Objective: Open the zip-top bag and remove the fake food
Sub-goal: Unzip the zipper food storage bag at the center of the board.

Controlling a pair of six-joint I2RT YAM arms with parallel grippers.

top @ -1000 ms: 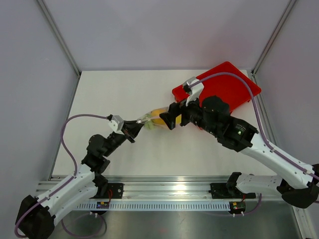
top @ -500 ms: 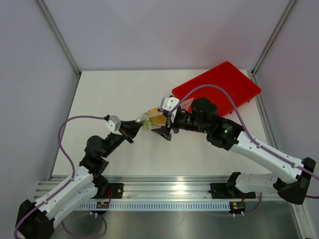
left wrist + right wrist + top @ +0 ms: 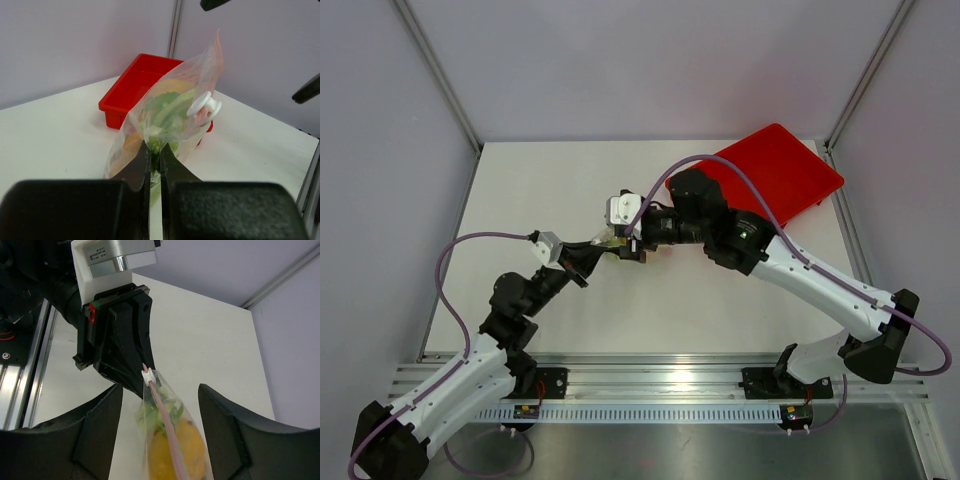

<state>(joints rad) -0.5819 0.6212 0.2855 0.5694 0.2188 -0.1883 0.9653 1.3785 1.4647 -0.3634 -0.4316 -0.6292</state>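
The zip-top bag is clear and crinkly, held up off the white table. My left gripper is shut on its lower edge. Its pink zip strip runs up to a white slider close to the left gripper. Inside the bag shows fake food: a yellow piece and green leafy pieces. My right gripper is open, one finger on each side of the bag with a gap both ways. From above, the bag sits between the left gripper and the right gripper.
A red rectangular tray stands at the back right of the table, behind the right arm. Metal frame posts rise at both back corners. The mounting rail runs along the near edge.
The right arm has swung left, bringing its gripper from the bag's tray-side end along the bag to just beside the left gripper, and its jaws have narrowed. The left gripper kept its hold.
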